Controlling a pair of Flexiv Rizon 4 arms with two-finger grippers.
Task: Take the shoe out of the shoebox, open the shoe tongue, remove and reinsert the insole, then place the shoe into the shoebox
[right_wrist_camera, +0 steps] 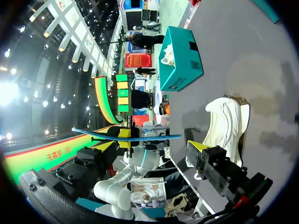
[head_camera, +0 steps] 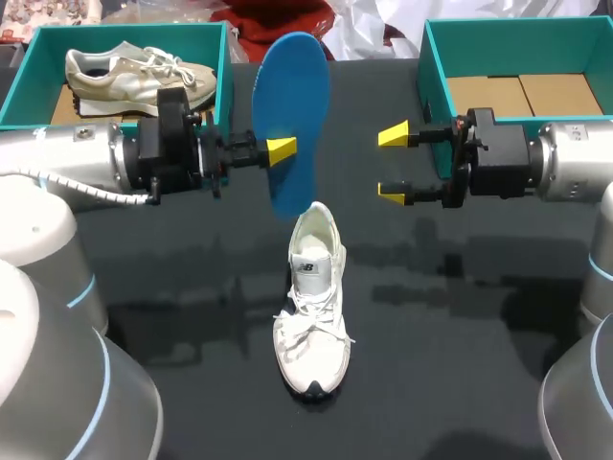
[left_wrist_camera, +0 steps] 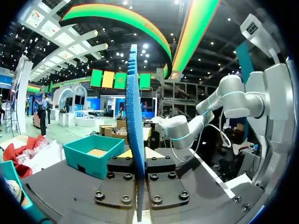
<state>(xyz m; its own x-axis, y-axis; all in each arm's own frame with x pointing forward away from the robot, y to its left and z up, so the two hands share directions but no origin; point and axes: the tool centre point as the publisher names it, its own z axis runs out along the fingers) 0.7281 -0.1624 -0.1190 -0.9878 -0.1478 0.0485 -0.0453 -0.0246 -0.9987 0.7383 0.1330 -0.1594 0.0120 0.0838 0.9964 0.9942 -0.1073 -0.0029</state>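
Observation:
A blue insole [head_camera: 295, 115] stands upright on edge above the table, and my left gripper [head_camera: 282, 150] is shut on its lower part. In the left wrist view the insole [left_wrist_camera: 133, 126] rises edge-on between that gripper's fingers [left_wrist_camera: 138, 161]. Below it on the black table lies a white shoe [head_camera: 312, 297], its heel toward the insole and its toe toward the front edge. My right gripper [head_camera: 393, 165] hangs open to the right of the insole, facing it, holding nothing. From the right wrist view I see the insole [right_wrist_camera: 126, 137] ahead and the shoe [right_wrist_camera: 229, 123] beside one fingertip [right_wrist_camera: 197, 146].
A teal shoebox [head_camera: 225, 67] at the back left holds a beige shoe [head_camera: 134, 75]. A second teal shoebox [head_camera: 433, 72] at the back right shows only cardboard inside. Both arms stretch across the middle of the table above the shoe's heel end.

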